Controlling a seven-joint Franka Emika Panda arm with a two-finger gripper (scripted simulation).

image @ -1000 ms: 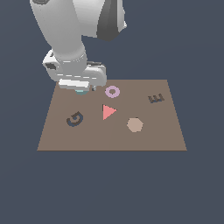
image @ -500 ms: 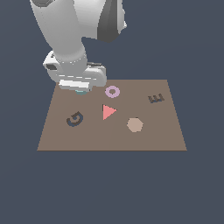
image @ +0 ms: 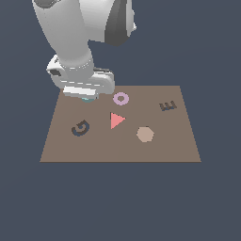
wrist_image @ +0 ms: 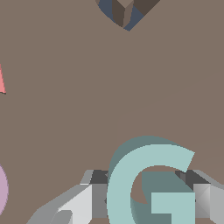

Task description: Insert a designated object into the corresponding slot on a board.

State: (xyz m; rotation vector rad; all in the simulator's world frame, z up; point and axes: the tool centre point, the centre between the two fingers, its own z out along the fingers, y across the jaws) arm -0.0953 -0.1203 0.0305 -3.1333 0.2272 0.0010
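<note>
Hand [image: 87, 96] sits low at the far corner of the board [image: 179, 150] on the exterior view's left, same spot as in both earlier frames; no visible shift; in the wrist view the fingers [wrist_image: 81, 203] flank the teal G [wrist_image: 148, 183] on either side, closed onto it as far as shows; exterior view shows only a teal sliver [image: 86, 99] under the hand; G slot [image: 80, 128] lies nearer the camera than the hand, well apart, unfilled; lilac ring [image: 121, 99] just beside the hand; pink triangle [image: 116, 120] between ring and slot; tan hexagon [image: 145, 134] and E recess [image: 167, 106] further toward the exterior view's right; all unmoved.
</note>
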